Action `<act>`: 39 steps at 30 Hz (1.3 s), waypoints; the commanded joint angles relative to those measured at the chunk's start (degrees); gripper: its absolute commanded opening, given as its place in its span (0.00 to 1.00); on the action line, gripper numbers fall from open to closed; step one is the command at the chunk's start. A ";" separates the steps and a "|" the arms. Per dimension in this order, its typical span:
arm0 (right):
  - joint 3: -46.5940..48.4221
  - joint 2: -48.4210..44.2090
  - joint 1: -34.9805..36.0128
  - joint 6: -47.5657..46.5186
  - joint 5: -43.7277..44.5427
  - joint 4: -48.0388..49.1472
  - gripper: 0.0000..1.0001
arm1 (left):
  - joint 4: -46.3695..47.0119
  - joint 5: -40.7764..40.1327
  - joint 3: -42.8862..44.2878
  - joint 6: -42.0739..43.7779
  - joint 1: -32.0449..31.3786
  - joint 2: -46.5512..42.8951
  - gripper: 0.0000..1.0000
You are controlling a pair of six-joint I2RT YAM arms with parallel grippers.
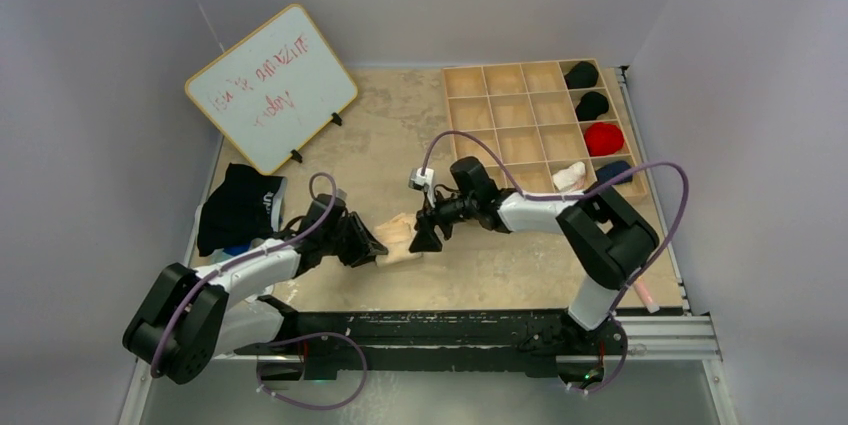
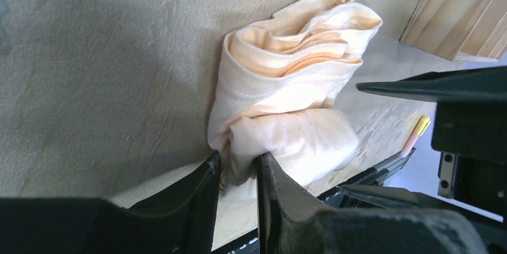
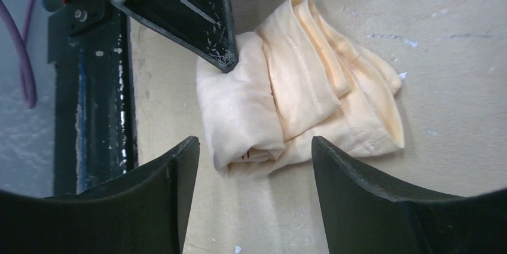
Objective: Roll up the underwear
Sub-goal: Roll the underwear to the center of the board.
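The cream underwear (image 1: 402, 237) lies partly rolled near the table's front middle. In the left wrist view the underwear (image 2: 287, 92) has a rolled near part and folded layers behind it. My left gripper (image 1: 381, 248) is shut on a corner of the rolled cloth, which bunches between my fingertips (image 2: 210, 167). My right gripper (image 1: 428, 238) is open just right of the cloth. In the right wrist view the underwear (image 3: 293, 92) lies between and beyond the spread right gripper (image 3: 251, 149), apart from both fingers. The left gripper's finger (image 3: 203, 21) touches the roll there.
A wooden grid tray (image 1: 520, 125) at the back right holds rolled black, red, navy and white garments. A whiteboard (image 1: 270, 85) stands at the back left. A pile of dark clothes (image 1: 238, 207) lies at the left. A pink marker (image 1: 644, 293) lies near the front right rail.
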 commanded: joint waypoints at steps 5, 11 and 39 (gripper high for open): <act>-5.12 -9.67 7.72 -20.45 8.70 3.41 0.71 | -3.69 -1.96 2.26 2.16 -0.55 2.01 0.25; -11.75 -12.93 14.49 -35.31 16.85 13.54 0.75 | -3.64 -1.54 2.71 2.53 -0.63 2.50 0.25; -0.41 3.31 9.46 -8.07 -6.23 4.25 0.00 | -13.32 -8.65 2.28 0.60 -0.47 -13.72 0.53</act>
